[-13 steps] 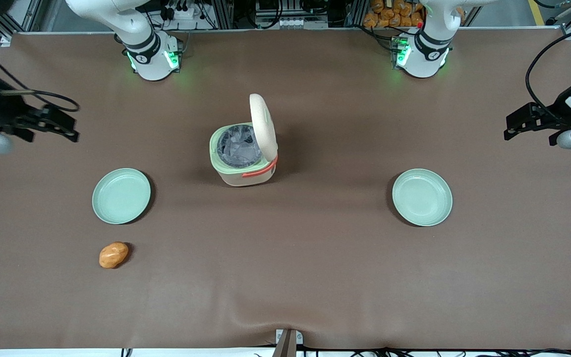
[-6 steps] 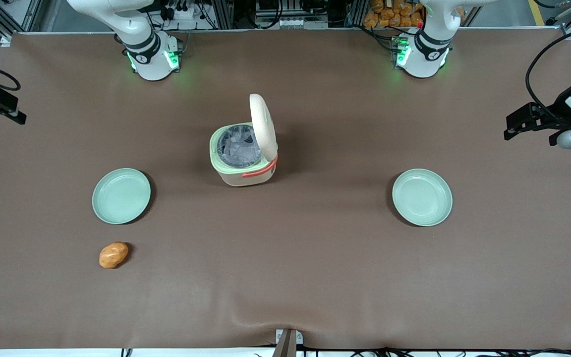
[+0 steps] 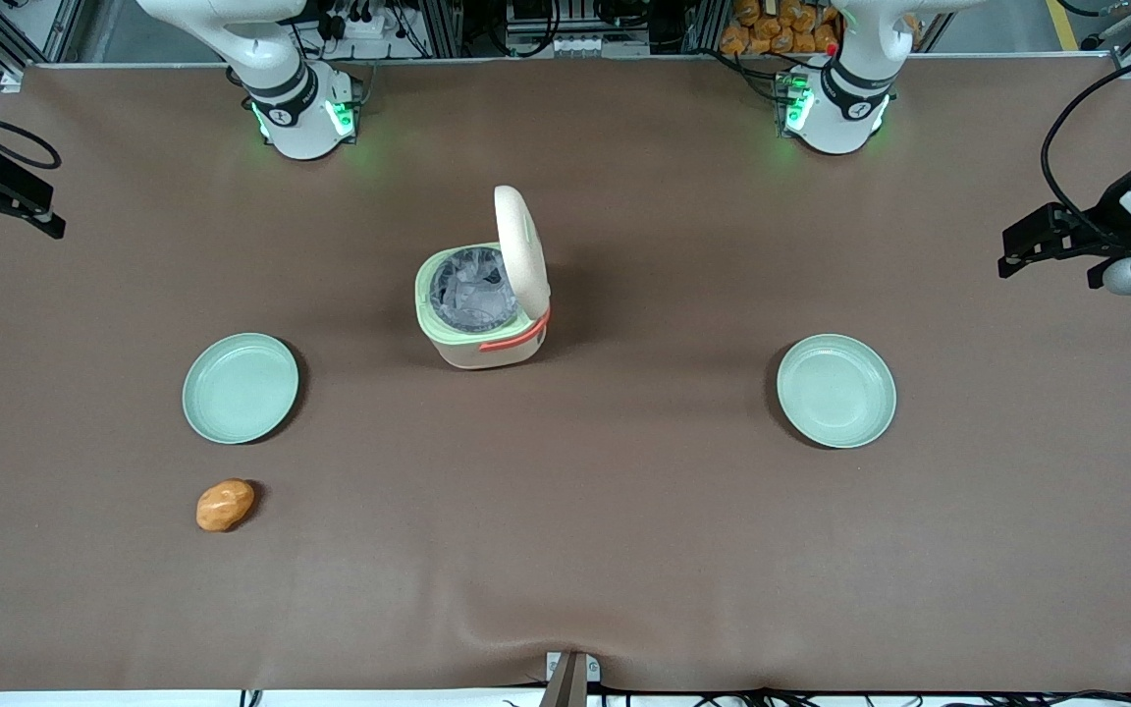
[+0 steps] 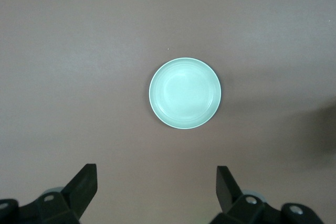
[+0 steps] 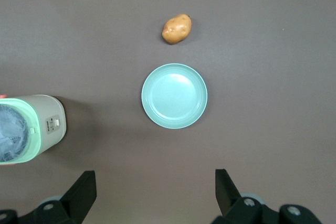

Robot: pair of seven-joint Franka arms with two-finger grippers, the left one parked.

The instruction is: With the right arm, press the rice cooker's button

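A: Layout, big to small?

B: Brown counter (image 3: 624,550). Rice cooker (image 3: 482,314) mid-counter, lid (image 3: 520,250) standing open, silvery pot exposed, orange-red handle on the side nearer the front camera. Wrist view shows its button panel (image 5: 52,125) facing the plate.

A: Plates?

B: Two pale green. One plate (image 3: 241,387) toward the working arm's end, nearer the front camera than the cooker. The second plate (image 3: 835,390) toward the parked arm's end, well apart from the cooker.

A: Right arm?

B: Base (image 3: 296,108) at the counter's edge farthest from the front camera. Gripper (image 5: 156,192) high above the counter at the working arm's end, fingers spread wide, holding nothing, well apart from the cooker.

A: Anything else?

B: Potato (image 3: 225,505), near the first plate, closer to the front camera.
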